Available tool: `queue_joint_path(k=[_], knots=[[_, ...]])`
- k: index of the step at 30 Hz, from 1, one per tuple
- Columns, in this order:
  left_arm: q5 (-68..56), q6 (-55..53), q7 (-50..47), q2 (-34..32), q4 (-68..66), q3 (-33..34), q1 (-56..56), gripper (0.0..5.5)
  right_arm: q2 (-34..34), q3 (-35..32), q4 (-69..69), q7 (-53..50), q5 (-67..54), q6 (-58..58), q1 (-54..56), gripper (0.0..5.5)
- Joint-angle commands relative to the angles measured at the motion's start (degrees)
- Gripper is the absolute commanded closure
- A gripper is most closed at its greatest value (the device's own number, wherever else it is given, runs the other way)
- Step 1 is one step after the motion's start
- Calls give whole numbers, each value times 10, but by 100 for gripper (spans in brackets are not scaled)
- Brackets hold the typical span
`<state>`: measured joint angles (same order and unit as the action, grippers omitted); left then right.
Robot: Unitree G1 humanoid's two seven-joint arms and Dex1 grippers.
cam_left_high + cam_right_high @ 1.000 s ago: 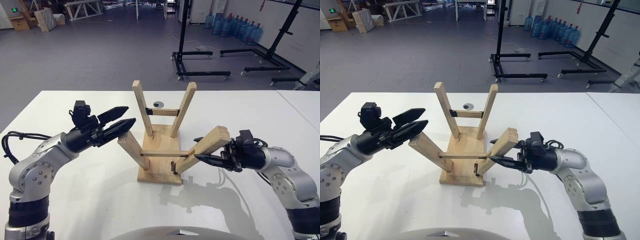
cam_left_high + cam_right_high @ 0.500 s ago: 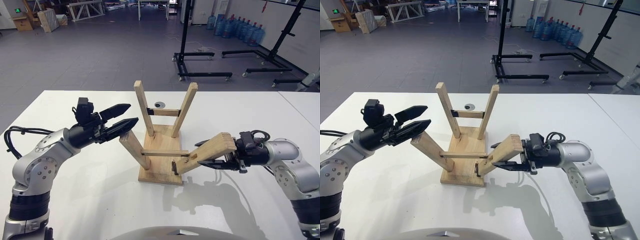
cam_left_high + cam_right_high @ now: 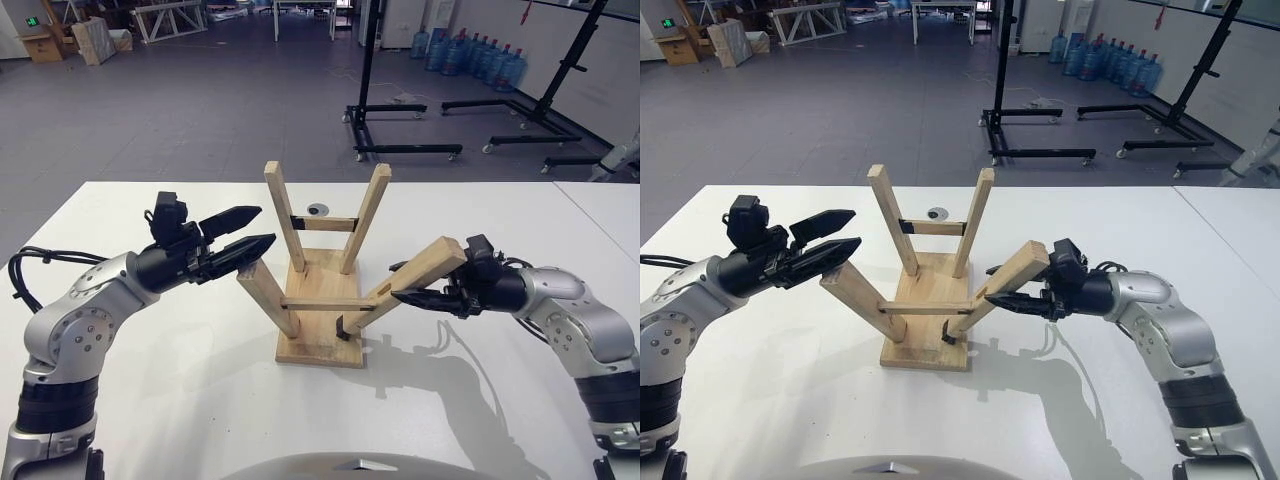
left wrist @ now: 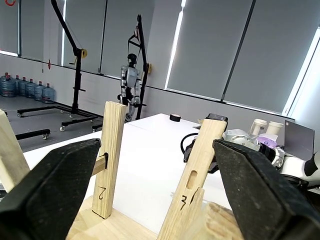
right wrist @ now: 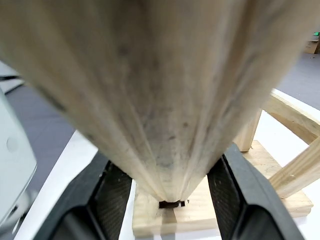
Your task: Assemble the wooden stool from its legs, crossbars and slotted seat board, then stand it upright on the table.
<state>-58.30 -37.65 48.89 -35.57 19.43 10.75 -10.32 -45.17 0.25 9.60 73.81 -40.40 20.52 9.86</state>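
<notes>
Wide hall with a grey floor, black wheeled frames (image 3: pixel 405 148) and a row of blue water bottles (image 3: pixel 470 45) at the back. In front, a white table (image 3: pixel 140 390), with a small round disc (image 3: pixel 317 209) near its far edge.

Wooden stool (image 3: pixel 320 290) inverted at the middle of the table: seat board (image 3: pixel 318 350) flat on the tabletop, all four legs pointing up. Two far legs (image 3: pixel 283 215) close to upright, splayed slightly apart and joined by the far crossbar (image 3: pixel 328 224). Near left leg (image 3: pixel 265 295) tilted outward to the left, near right leg (image 3: pixel 410 282) tilted outward to the right, the near crossbar (image 3: pixel 322 302) spanning between them. Seating of the near right leg's lower end in the seat board not discernible.

Left gripper (image 3: pixel 262 226) just beside and slightly above the upper end of the near left leg. Fingers (image 4: pixel 50 185) spread wide, nothing between them. Contact with the leg not discernible.

Right gripper (image 3: pixel 400 283) closed on the near right leg close to its upper end. From the right wrist, one finger (image 5: pixel 112 200) pressed against each side of the wood.

Both arms low over the table, the left arm from the left side, the right arm from the right side.
</notes>
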Motion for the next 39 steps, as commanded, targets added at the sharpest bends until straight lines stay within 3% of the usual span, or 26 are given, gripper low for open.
queue_joint_path(k=[1,11,21,39], knots=[[40,-31,-14,-13,-12,-33,36,142,-51,20,25,17,35,38,-1,346],[41,-27,-19,-15,-5,-32,47,142,-47,29,67,-46,37,92,-4,346],[48,-20,-21,-13,-10,-40,44,142,-44,52,94,-58,99,20,-12,346],[67,8,-23,-2,-28,-77,25,142,-1,75,101,-86,91,39,13,346]])
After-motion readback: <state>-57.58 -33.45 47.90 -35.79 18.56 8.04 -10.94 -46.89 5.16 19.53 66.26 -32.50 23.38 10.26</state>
